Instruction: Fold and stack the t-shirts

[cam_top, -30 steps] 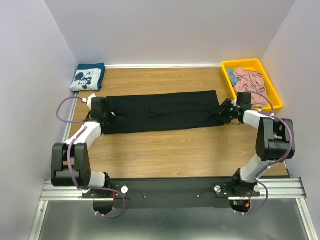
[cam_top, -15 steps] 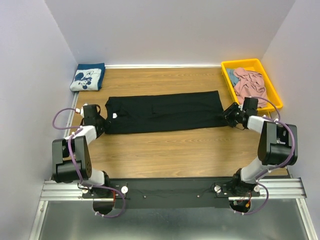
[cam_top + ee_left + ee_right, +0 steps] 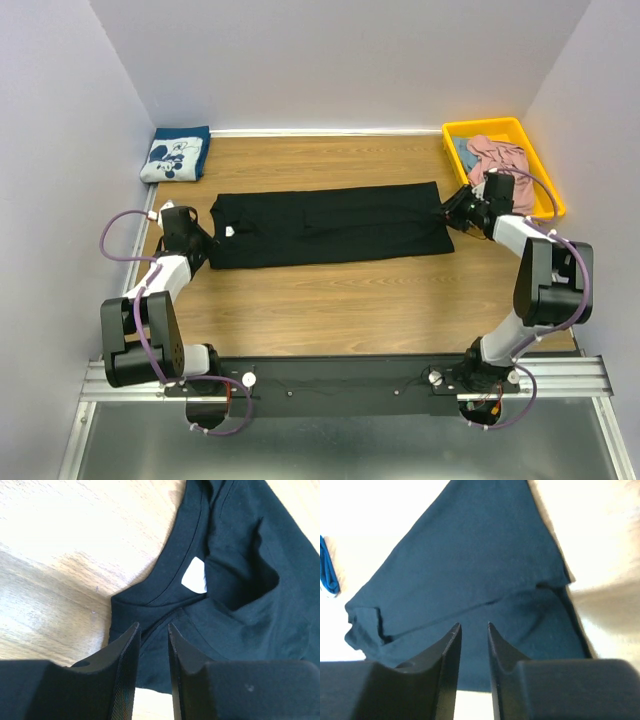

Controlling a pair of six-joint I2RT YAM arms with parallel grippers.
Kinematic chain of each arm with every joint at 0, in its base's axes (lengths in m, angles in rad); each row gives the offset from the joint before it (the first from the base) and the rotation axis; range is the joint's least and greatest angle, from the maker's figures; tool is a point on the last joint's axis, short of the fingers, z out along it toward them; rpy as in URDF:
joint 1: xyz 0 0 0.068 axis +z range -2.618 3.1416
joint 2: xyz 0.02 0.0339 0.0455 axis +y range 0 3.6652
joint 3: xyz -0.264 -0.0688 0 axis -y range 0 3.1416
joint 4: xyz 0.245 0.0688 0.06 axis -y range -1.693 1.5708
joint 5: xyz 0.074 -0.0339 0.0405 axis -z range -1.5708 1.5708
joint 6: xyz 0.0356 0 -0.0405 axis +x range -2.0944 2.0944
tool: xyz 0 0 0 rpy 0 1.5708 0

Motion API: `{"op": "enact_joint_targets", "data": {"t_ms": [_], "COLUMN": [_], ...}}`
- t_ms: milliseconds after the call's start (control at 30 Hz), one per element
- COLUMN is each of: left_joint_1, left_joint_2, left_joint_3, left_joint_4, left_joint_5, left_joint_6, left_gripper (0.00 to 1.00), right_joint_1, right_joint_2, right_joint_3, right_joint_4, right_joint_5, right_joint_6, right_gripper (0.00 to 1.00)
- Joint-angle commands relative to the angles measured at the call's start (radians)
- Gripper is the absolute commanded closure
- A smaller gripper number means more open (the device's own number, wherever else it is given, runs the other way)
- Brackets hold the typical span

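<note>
Beyond the left end of the black shirt (image 3: 330, 222) the navy shirt (image 3: 175, 157) lies folded in the table's (image 3: 330, 300) far corner, with the mouse print facing up. The left gripper (image 3: 152, 626) hangs low at the black shirt's collar end. Its arm is reached forward and bent inward, and its fingers stand a little apart with nothing between them, the tips just short of the neckband and the white label (image 3: 195, 576). The black shirt itself lies flat across the middle of the table as a long band with the sleeves tucked in. It is light, limp cloth that will sag and slide on the wood, so we judge it best pinched at both corners of one end and carried over evenly, as a one-point pull would drag it askew. At its hem end the right gripper (image 3: 474, 625) hovers over the cloth on a bent arm, jaws likewise narrowly parted and holding nothing. Right of the black shirt stands the yellow bin (image 3: 480, 124) with the pink shirt (image 3: 500, 165) crumpled inside — unfolded, by the look of it.
</note>
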Motion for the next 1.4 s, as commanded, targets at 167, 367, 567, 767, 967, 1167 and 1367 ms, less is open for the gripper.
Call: {"op": "enact_joint_targets", "data": {"t_ms": [167,367,567,767,967,1167,1367], "left_joint_1": [-0.005,-0.005,-0.029,-0.158,-0.239,-0.239,-0.227], "left_joint_2": [-0.057,-0.107,-0.117,-0.046,0.044,0.1,0.094], "left_joint_3": [-0.001,0.011,0.063,0.121,0.151,0.116,0.013], "left_joint_4": [-0.033,-0.061,-0.067,-0.061,-0.055,-0.072,-0.047], "left_joint_5": [-0.012,-0.008,0.043,0.064,0.063,0.032,0.035], "left_joint_6": [0.043,0.095,0.126,0.12,0.106,0.072,0.0], "left_gripper": [0.62,0.55,0.44,0.41,0.52,0.53,0.56], "right_joint_1": [0.003,0.001,0.059,0.243,0.368,0.377,0.375], "right_joint_2": [0.197,0.243,0.144,0.208,0.292,0.268,0.202], "right_joint_3": [0.051,0.077,0.153,0.305,0.37,0.221,0.031], "right_joint_4": [0.092,0.094,0.063,0.049,0.051,0.048,0.045], "right_joint_5": [0.028,0.053,-0.015,-0.122,-0.173,-0.163,-0.121], "right_joint_6": [0.026,-0.001,-0.043,-0.049,-0.018,-0.017,-0.021], "right_gripper": [0.75,0.74,0.62,0.59,0.59,0.59,0.58]}}
